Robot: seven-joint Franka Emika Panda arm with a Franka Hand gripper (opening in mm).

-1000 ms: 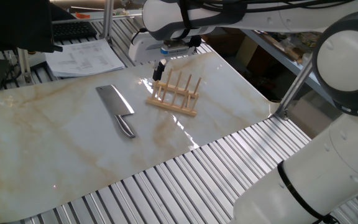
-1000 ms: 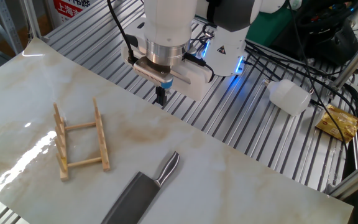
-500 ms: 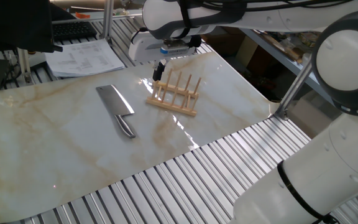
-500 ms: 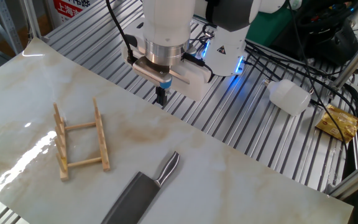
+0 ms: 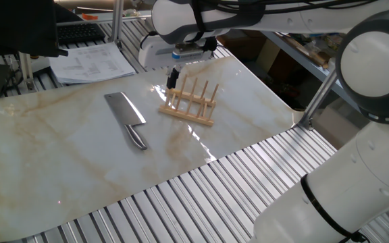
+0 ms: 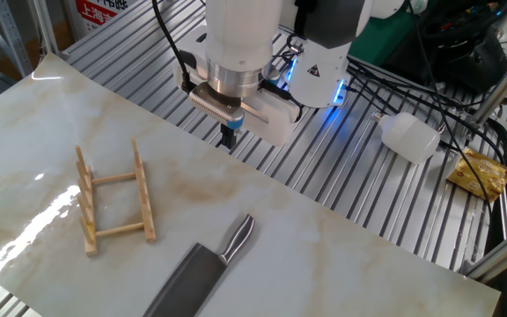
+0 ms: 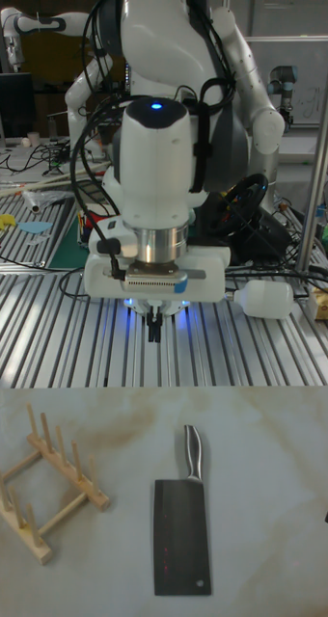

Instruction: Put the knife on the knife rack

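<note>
From one fixed view, the knife lies flat on the counter, well left of the rack. From the other, the hand hangs empty, fingers pinched together, over the counter's edge. The tall view shows knife beside rack, apart.

No text can be read with certainty; a red and white sign at the top edge of the other fixed view carries characters too small to make out; printed papers are illegible.
</note>
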